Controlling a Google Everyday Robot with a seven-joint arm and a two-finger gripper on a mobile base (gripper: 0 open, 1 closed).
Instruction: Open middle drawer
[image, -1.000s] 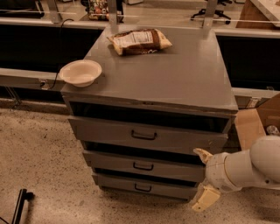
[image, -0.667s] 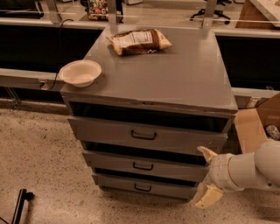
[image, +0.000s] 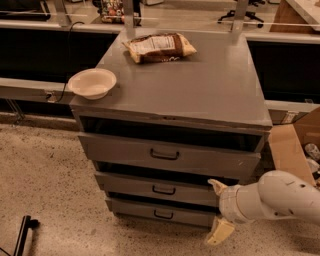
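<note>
The grey metal cabinet (image: 200, 95) has three drawers stacked down its front. The middle drawer (image: 130, 186) is the mid-sized front, with a small black bar handle (image: 164, 190). Above it is the taller, wider top drawer (image: 120, 149); below it the narrowest bottom drawer (image: 145, 209). My gripper (image: 218, 210) is at the cabinet's lower right, on the end of the white arm (image: 272, 196). Its two cream fingers are spread wide apart, the upper one (image: 216, 186) by the middle drawer's right end, the lower one (image: 220, 232) near the floor. It holds nothing.
A cream bowl (image: 92, 82) sits on the cabinet top's left front corner. A brown snack bag (image: 159, 47) lies at the back of the top. A cardboard box (image: 295, 145) stands to the right. A black object (image: 22, 235) lies on the speckled floor at lower left.
The gripper and arm have shifted slightly left and a little down along the cabinet's lower right side. The drawers, bowl and bag have not moved.
</note>
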